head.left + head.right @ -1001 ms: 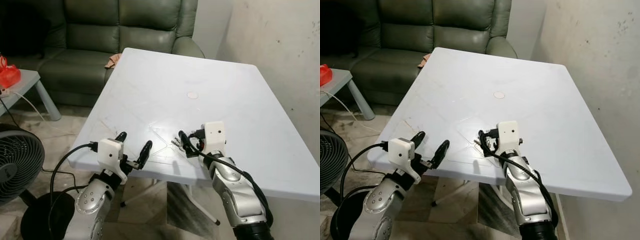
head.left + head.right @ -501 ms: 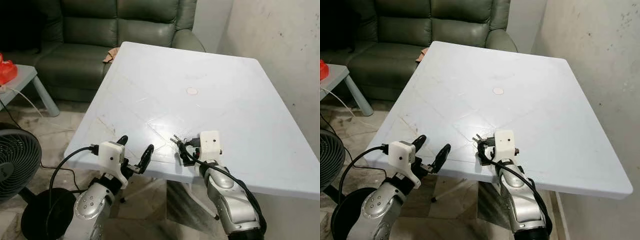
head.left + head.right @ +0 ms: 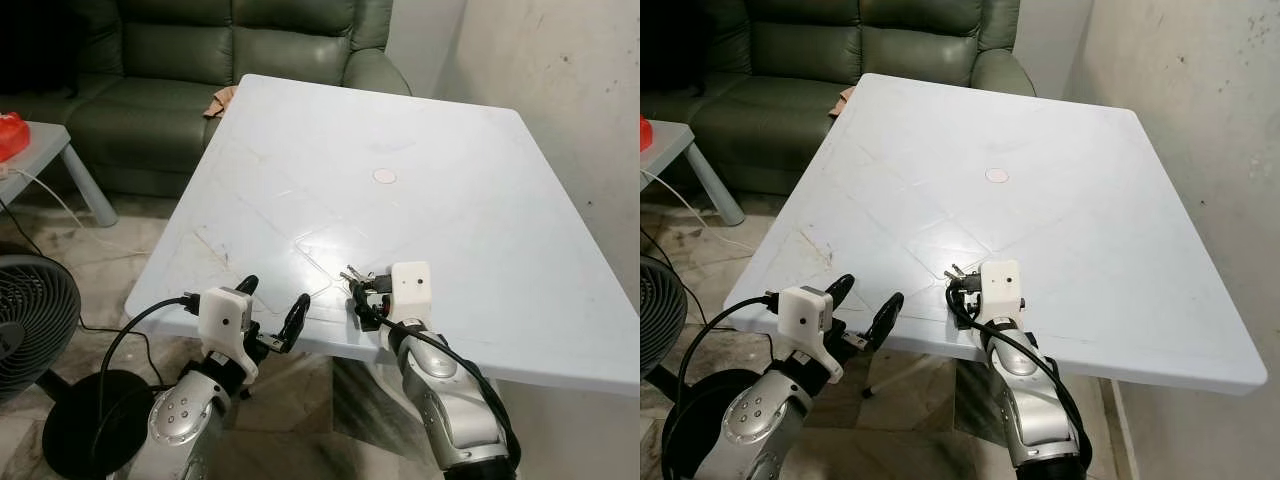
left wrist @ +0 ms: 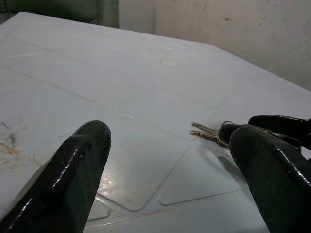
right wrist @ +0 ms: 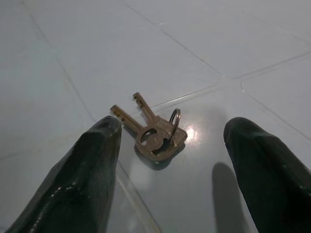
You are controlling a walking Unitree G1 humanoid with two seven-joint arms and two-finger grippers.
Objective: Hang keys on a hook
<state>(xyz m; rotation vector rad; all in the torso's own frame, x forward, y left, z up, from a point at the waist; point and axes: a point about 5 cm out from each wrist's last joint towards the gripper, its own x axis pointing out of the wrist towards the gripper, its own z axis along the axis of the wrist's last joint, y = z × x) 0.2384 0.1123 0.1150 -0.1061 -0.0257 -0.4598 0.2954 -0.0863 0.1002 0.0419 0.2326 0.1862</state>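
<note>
Two brass keys on a ring (image 5: pixel 155 131) lie flat on the white table (image 3: pixel 450 180), close to its front edge. My right gripper (image 5: pixel 173 122) is open, one black finger on each side of the keys, and touches neither key. In the left eye view it (image 3: pixel 362 292) sits just in front of the keys (image 3: pixel 353 276). Off the table's front edge, left of the keys, hovers my left gripper (image 3: pixel 275 292), open and empty. Its wrist view looks across the table to the keys (image 4: pixel 206 132).
A small round mark (image 3: pixel 385 176) sits mid-table. A green sofa (image 3: pixel 150 60) stands behind the table. On the left are a grey side table (image 3: pixel 45 160) with a red object (image 3: pixel 12 132) and a black floor fan (image 3: pixel 30 320). A bare wall (image 3: pixel 560 90) runs along the right.
The camera has shifted, so the table sits differently in view. My right gripper stays open at the keys and the left stays open at the front edge.
</note>
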